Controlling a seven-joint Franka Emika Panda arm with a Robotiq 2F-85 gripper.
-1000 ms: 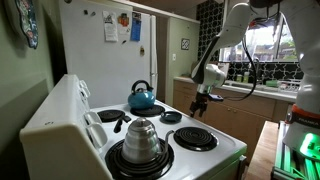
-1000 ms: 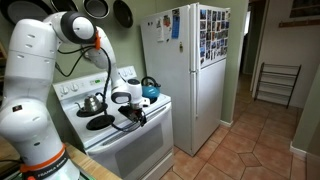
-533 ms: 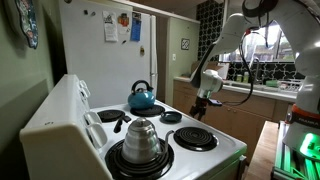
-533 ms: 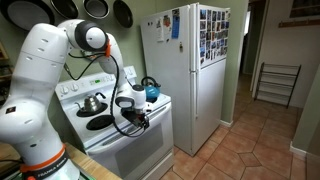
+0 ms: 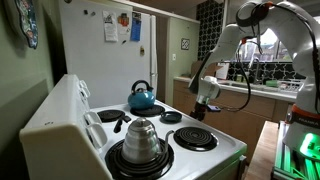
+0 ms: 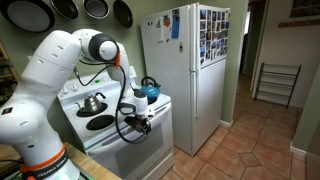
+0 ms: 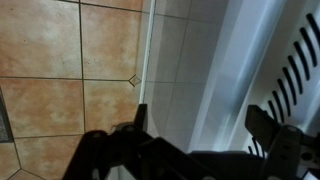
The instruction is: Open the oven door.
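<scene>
The white range stands beside the fridge, with four black coil burners (image 5: 195, 138) on top. Its oven door (image 6: 142, 152) is the white front panel and looks closed. It also fills the middle of the wrist view (image 7: 190, 60) as a white surface. My gripper (image 6: 143, 122) hangs just in front of the range's top front edge, above the door. In an exterior view it (image 5: 205, 108) is beyond the cooktop's front edge. In the wrist view my gripper (image 7: 200, 125) is open, its dark fingers (image 7: 140, 118) wide apart, with a paler strip between them.
A blue kettle (image 5: 141, 97) and a silver pot (image 5: 140, 140) sit on the burners. The tall white fridge (image 6: 190, 80) stands right next to the range. Wooden cabinets (image 5: 235, 122) face the range. Tiled floor (image 7: 60, 80) lies in front of the range.
The arm has swung down and forward. My gripper has dropped from higher up in front of the range to just in front of the range's top edge.
</scene>
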